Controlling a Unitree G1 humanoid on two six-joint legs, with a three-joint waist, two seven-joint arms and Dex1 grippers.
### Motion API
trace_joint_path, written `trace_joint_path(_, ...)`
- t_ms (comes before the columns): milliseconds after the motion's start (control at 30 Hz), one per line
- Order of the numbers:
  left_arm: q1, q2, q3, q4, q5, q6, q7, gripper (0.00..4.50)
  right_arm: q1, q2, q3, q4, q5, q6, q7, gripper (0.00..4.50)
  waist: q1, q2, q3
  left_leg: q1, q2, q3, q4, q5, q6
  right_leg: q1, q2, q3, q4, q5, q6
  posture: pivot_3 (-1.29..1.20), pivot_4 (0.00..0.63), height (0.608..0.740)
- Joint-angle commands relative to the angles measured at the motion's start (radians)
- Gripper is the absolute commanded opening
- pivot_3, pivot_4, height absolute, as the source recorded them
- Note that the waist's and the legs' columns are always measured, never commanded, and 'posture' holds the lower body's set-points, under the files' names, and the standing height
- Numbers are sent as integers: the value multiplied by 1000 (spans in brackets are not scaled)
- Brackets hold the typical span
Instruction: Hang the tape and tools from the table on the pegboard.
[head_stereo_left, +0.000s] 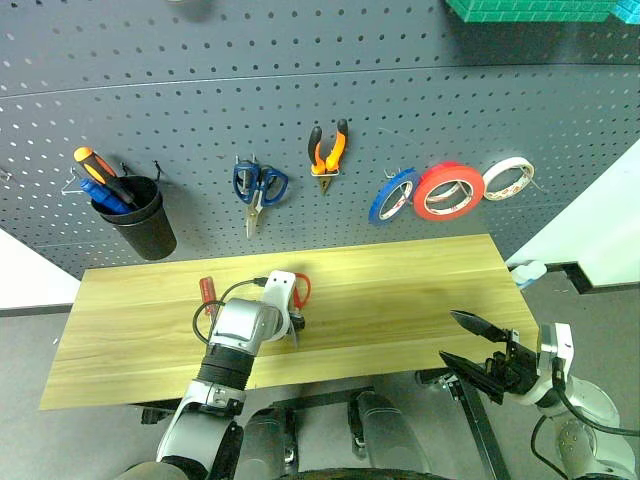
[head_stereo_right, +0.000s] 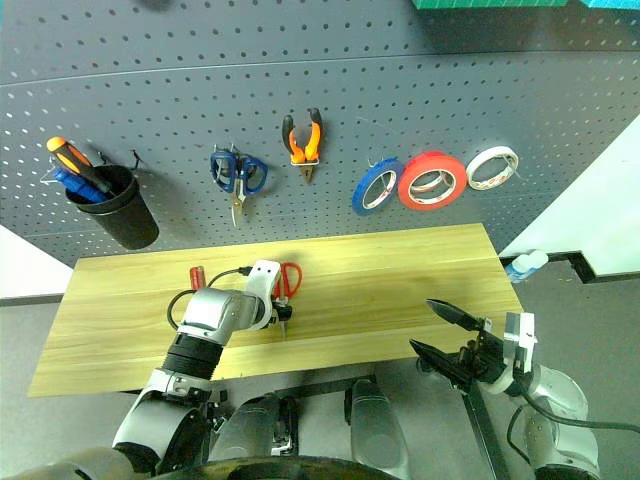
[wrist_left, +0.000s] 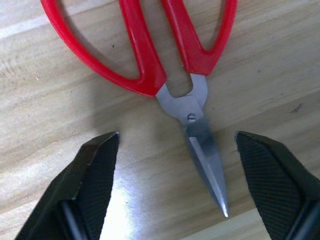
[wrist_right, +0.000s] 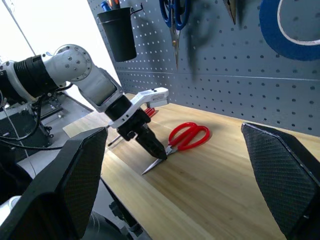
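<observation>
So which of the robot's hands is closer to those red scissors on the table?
The left. Its end effector hangs right over the red scissors, open fingers either side of the blades. The right end effector is up at the table's near right corner, open.

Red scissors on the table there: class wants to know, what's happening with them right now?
The red-handled scissors lie flat on the wooden table, and the left gripper hovers open over their closed blades, one finger on each side, not gripping. The right gripper waits open above the table's near edge, towards the right end. The red tape and pliers hang on the pegboard; a red-handled screwdriver lies on the table.
</observation>
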Motion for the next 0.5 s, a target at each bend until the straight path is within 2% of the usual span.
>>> trace_joint_path(33,-7,7,-17,-7,10,-10,-8,3706,5,-8,-23,-36,23,3,5,4500,0,0,4,0,0,0,0,0,0,0,0,0,0,0,0,-210,202,736)
trace_joint_path(67,-7,9,-13,-15,11,-6,-5,3706,6,-10,-22,-40,20,0,3,4500,0,0,5,0,0,0,0,0,0,0,0,0,0,0,0,-208,207,736)
trace_joint_path(200,-3,-7,11,4,1,25,0,3706,46,41,73,-286,-19,74,-173,4500,-1,2,12,-2,0,0,-1,0,0,-3,0,0,0,0,0,-199,213,736)
trace_joint_path(333,-22,-15,-8,72,52,15,59,3706,40,54,108,-328,-38,94,-237,4500,7,2,14,-2,0,0,-1,0,0,-2,0,0,-1,0,1,-190,210,736)
trace_joint_path(500,-53,-15,-14,101,59,83,66,3706,30,51,125,-357,-34,115,-277,4500,12,0,17,-2,0,0,-1,0,0,-2,-1,0,-3,0,1,-179,215,736)
